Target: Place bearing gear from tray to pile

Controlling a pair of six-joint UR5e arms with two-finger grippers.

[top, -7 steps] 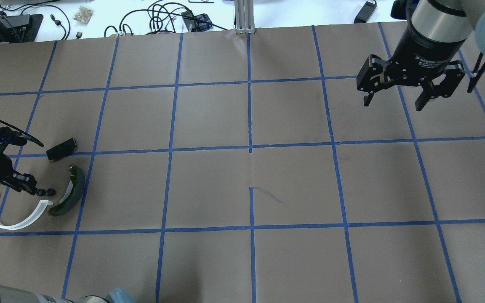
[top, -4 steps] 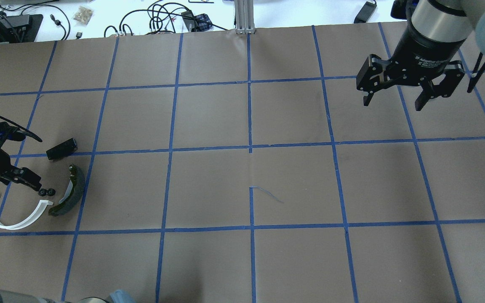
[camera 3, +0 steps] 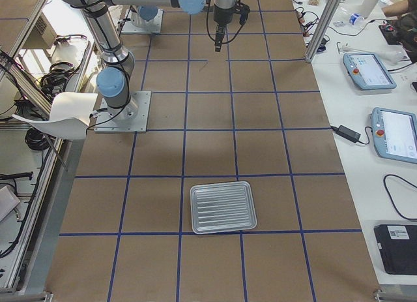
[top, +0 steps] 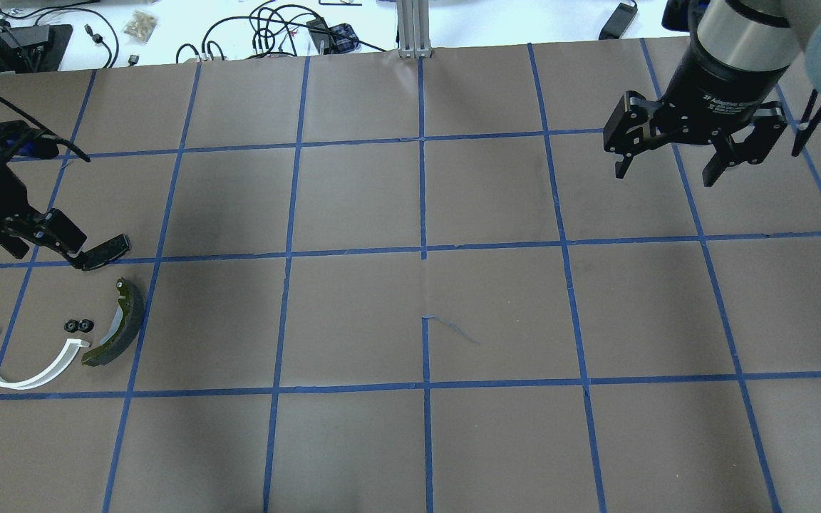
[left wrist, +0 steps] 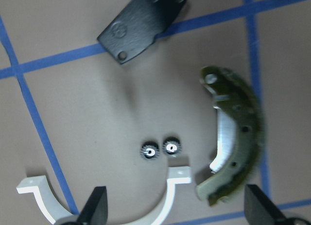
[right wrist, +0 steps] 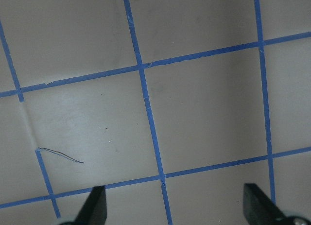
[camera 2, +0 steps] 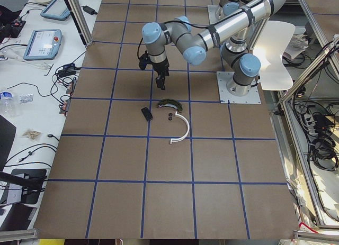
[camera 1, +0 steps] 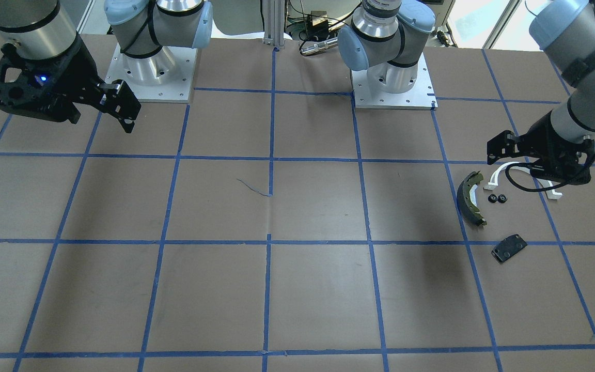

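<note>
Two small black bearing gears lie side by side on the table between the white half-ring arc and the dark olive brake shoe. The black plate lies just beyond them. The left wrist view shows the gears, the shoe, the arc and the plate. My left gripper is open, empty and raised above the pile, next to the plate. My right gripper is open and empty, high over the far right. The ribbed metal tray shows only in the exterior right view.
Blue tape lines grid the brown table. A thin thread lies near the middle. Cables and tools lie beyond the far edge. The arm bases stand on the robot's side.
My left gripper has lifted and drawn away from the two gears toward the far side, ending beside the black plate. The gears stay where they lay. The right arm has hardly moved.
</note>
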